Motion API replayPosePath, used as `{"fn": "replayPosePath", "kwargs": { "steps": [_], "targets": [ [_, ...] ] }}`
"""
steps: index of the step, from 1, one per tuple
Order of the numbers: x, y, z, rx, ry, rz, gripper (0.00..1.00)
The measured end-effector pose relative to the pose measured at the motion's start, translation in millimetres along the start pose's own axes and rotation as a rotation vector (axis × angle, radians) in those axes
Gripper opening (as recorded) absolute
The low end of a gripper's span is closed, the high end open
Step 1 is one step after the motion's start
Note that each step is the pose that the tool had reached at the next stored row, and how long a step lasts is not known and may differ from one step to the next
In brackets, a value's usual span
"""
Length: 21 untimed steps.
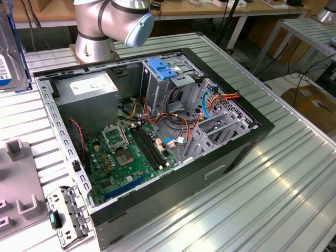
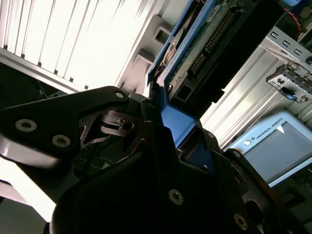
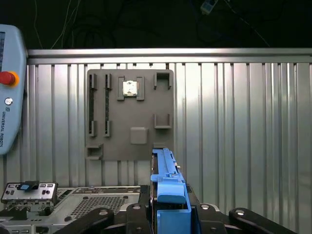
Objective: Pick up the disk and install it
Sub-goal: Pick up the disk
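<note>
The gripper (image 3: 168, 207) is closed on the disk (image 3: 165, 168), its jaws pinching the blue bracket along one narrow edge, so the drive stands on edge out from the fingers. In the second wrist view the gripper (image 2: 163, 122) shows the same clamp, with the disk (image 2: 204, 39) turning its circuit-board face to the camera.

In the exterior view the disk (image 1: 7, 55) hangs at the far left, clear of the ribbed table (image 1: 273, 173) and just outside the wall of the open computer case (image 1: 210, 173). Below it in the first wrist view lies the grey holder plate (image 3: 129, 117), well apart from the disk.

The step in hand looks like the carry towards the case. Done well, it means a firm grip on the bracket only, no twist in the drive, and enough height to clear the case wall. Inside, orange and blue cables (image 1: 220, 100) crowd the space beside the drive cage (image 1: 163, 79), so any approach there has to be straight and slow. Which slot takes the drive I cannot tell.
</note>
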State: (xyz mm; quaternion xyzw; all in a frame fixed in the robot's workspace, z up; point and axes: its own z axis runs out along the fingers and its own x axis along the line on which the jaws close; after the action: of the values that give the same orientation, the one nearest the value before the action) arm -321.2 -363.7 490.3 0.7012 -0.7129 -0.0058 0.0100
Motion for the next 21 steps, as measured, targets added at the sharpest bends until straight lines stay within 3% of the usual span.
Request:
{"fn": "replayPosePath", "kwargs": {
  "steps": [5, 8, 21],
  "targets": [
    [-0.3, -19.4, -0.5, -0.0057, 0.0001, 0.0, 0.37],
    [-0.4, -26.0, -0.6, -0.007, 0.0002, 0.0, 0.37],
    [4.0, -37.9, -0.8, -0.0078, 0.0002, 0.0, 0.37]
  ]
}}
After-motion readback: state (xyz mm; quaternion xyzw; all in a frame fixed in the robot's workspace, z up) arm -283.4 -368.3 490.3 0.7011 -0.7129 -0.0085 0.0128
